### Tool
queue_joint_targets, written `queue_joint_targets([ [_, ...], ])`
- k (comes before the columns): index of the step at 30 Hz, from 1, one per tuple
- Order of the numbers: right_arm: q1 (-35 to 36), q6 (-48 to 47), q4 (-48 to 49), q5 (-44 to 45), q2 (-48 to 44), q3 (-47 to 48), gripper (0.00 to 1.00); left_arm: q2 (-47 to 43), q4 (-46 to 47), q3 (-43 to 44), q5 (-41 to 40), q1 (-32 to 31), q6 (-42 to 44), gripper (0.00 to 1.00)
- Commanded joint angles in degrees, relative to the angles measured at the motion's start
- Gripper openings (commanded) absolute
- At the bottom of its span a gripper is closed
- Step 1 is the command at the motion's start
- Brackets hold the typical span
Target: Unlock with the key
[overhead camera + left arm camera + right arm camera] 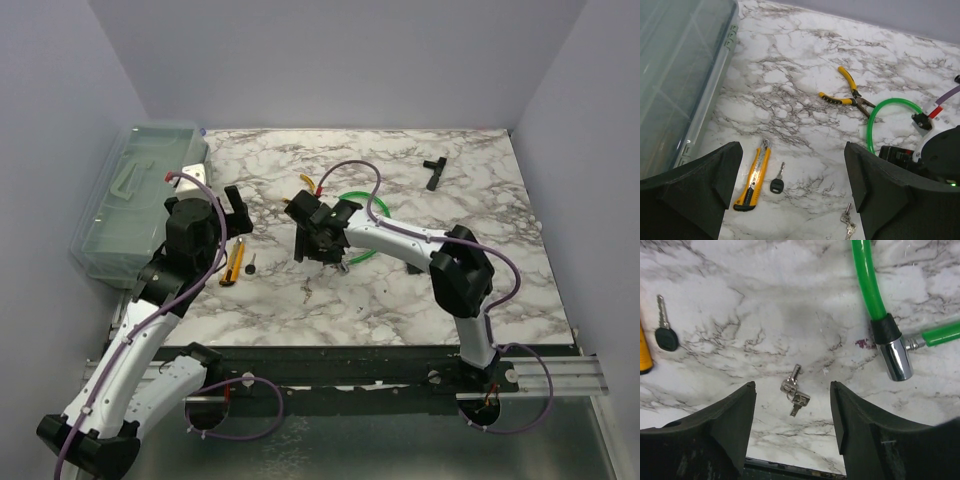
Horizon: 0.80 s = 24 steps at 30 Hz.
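"So where's the key?"

"Flat on the counter, small and silvery, on a ring with a second one. The right claw hangs straight over it with jaws spread wide and nothing held, I'd guess so it can drop and pinch."

"And the lock?"

"The green cable lock lies near the key, chrome end toward it, so it should be a short trip."

"Left claw?"

"Open too, and empty. It's above the yellow knife and a black-headed key, probably kept back so the right arm has room."
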Motion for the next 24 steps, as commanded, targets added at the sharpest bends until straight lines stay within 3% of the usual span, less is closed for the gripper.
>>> queue_joint_targets([
  [1,2.7,2.3,-4.56,2.17,1.97,-0.66,0.65,-3.77,0.45,-0.36,-3.94,0.49,-0.62,0.9],
  [19,6.95,4.92,-7.47,1.04,10.93,4.9,0.56,-5.29,0.57,-0.19,-2.03,2.11,-1.06,0.9],
  [24,7.01,3.92,-8.3,1.02,12.99,6.27,0.49,-5.49,0.61,-0.19,-1.84,2.43,-1.06,0.9],
])
